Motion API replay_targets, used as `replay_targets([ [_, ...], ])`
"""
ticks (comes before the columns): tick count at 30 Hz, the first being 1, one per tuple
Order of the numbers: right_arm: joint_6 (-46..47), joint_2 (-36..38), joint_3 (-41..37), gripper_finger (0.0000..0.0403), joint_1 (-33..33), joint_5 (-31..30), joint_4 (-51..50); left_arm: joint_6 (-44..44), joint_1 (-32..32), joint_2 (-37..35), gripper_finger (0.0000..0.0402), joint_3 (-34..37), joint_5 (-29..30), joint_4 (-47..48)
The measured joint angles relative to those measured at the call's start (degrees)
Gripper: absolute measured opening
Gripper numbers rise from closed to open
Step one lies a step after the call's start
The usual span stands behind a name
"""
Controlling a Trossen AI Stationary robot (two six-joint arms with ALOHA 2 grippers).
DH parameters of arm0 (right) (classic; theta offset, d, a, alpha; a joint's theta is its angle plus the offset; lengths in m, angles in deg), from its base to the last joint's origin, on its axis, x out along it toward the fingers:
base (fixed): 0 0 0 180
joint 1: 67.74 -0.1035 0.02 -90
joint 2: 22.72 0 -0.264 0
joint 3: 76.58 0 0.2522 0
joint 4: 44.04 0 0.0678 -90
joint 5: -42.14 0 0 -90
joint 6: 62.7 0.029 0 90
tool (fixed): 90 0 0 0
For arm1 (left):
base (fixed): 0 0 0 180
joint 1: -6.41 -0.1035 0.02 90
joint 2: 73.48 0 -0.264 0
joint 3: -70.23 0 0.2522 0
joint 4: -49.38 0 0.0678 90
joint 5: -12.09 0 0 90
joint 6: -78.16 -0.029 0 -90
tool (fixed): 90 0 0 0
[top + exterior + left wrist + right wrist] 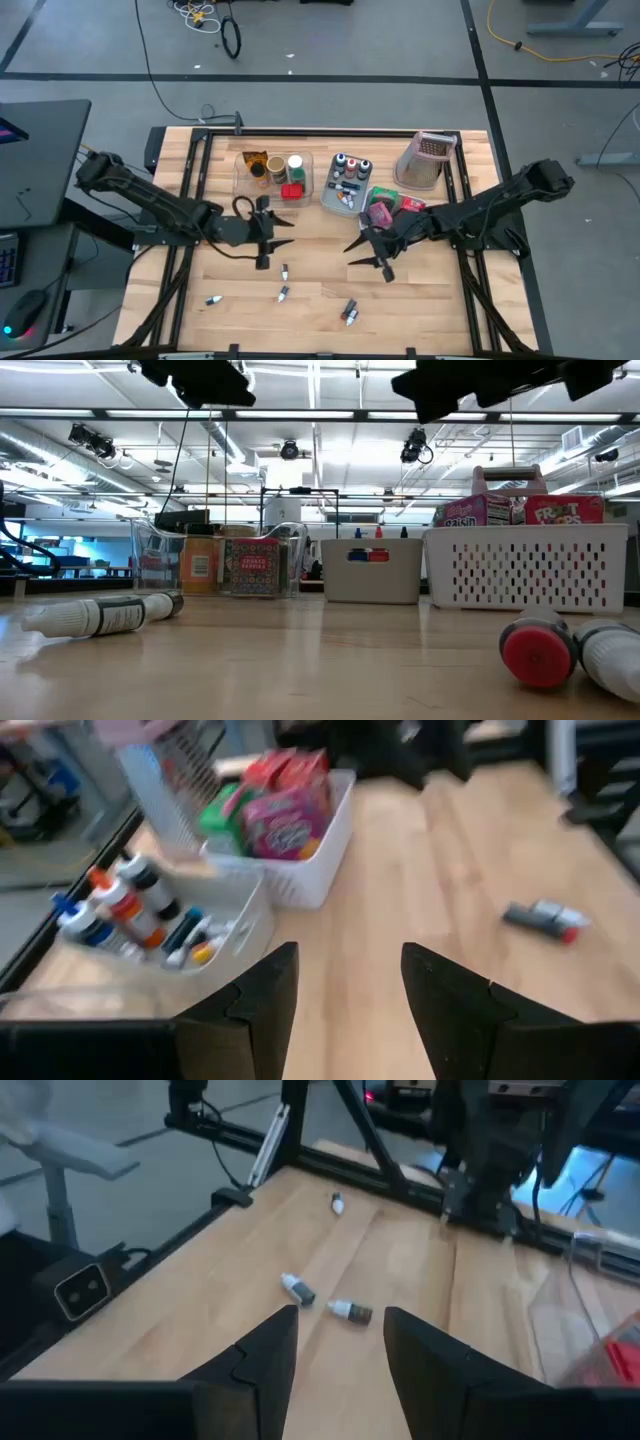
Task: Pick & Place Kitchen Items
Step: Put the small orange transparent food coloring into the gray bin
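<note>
Both arms are built of dark, jointed segments. Each is ended by a gripper, left [270, 232] and right [372, 252], with two black, angular, tapered fingers.

We see even, bright light from overhead: in the low view, long ceiling fixtures [300, 415] glow white and bleach the room's upper part, while both arms read as black silhouettes at twelve o'clock. The wooden table [320, 300] is evenly lit from above, with only soft, short shadows under the arms. Nearest the low camera, a red-capped bottle [540, 652] at five o'clock is out of focus. Both wrist views are smeared, most of all the white basket [300, 870] and grey bin [215, 925] in the left one.
</note>
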Motion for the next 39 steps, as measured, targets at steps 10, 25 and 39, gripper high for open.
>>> replay_targets([
  [10,7.3,-12.5,1.9,0.0161,-3.8,13.6,9.0,-0.8,0.8,-1.0,0.0187,2.2,-0.6,-3.3],
  [25,7.0,-26.4,13.3,0.0241,-10.1,11.0,-12.3,-1.7,0.8,-1.0,0.0187,2.1,0.8,-6.7],
  [39,1.2,-32.4,13.3,0.0215,-10.3,3.3,-11.8,-1.6,0.8,-1.0,0.0187,2.2,0.4,-5.0],
])
